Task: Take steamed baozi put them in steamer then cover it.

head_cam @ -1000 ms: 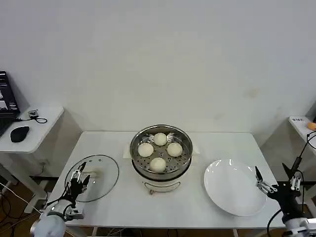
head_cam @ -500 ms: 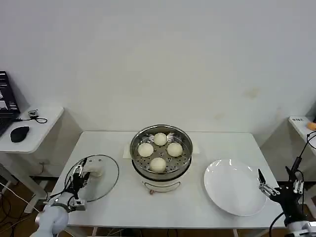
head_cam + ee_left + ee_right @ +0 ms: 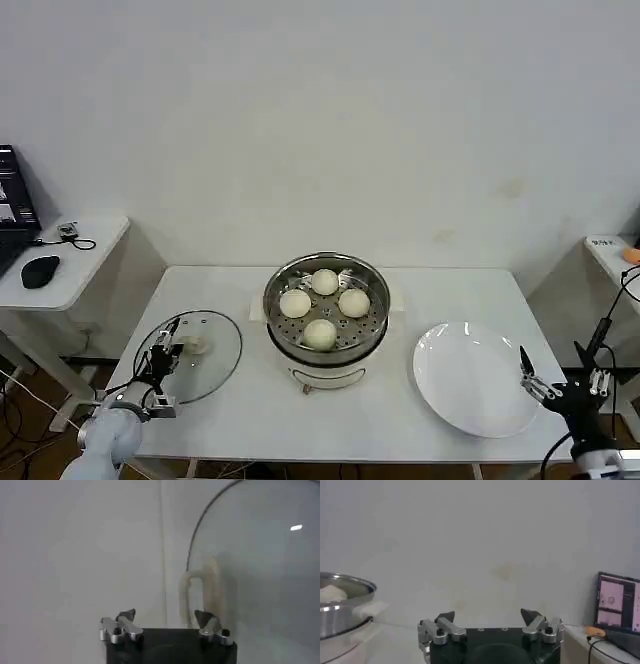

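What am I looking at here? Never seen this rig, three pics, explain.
It is a two-armed robot at a white table. The wide picture is from its head camera; the other two are from cameras on each wrist.

On the table: a steel steamer with four baozi on its perforated tray, a glass lid lying flat to the left, and a white plate to the right.

The left pincer is open and sits at the lid's cream handle, apparently lining up to grasp it. The right pincer is open beside the plate's edge. Nothing is held.
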{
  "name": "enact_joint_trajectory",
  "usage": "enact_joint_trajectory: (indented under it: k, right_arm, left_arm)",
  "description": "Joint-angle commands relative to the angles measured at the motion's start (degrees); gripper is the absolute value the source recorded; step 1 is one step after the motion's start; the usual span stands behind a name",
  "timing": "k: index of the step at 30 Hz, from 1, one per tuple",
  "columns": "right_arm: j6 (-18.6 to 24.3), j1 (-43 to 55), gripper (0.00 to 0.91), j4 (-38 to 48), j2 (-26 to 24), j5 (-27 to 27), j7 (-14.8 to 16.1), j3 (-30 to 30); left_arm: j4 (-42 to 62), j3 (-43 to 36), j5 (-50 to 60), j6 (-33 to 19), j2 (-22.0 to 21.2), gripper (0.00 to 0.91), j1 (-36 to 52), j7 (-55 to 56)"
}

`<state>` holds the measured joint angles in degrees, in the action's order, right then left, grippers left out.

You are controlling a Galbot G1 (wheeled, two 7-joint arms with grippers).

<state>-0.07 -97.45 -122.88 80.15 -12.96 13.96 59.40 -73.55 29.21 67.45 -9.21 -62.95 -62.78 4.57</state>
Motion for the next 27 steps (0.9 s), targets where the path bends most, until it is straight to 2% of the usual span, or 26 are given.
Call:
enact_joint_trajectory:
  k: [1,18,27]
  right_arm:
    - [0.0,0.0,0.907,0.2,0.1,0.2,0.0,-0.3]
    - [0.4,-0.3,0.907,0.1,0.6,1.2,0.1,-1.7]
    - [0.6,-0.5,0.907,-0.1,0.7,1.8,0.1,-2.5]
  left_arm:
    - [1.5,-0.2,0.2,-0.3,-0.1,0.0,0.7,-0.2]
    - [-1.2,1.0,1.0,-1.2,-0.4,0.0,-1.3,-1.5]
    - [-7.1,4.2,1.4,-0.9,-2.3,0.0,-5.2,4.2]
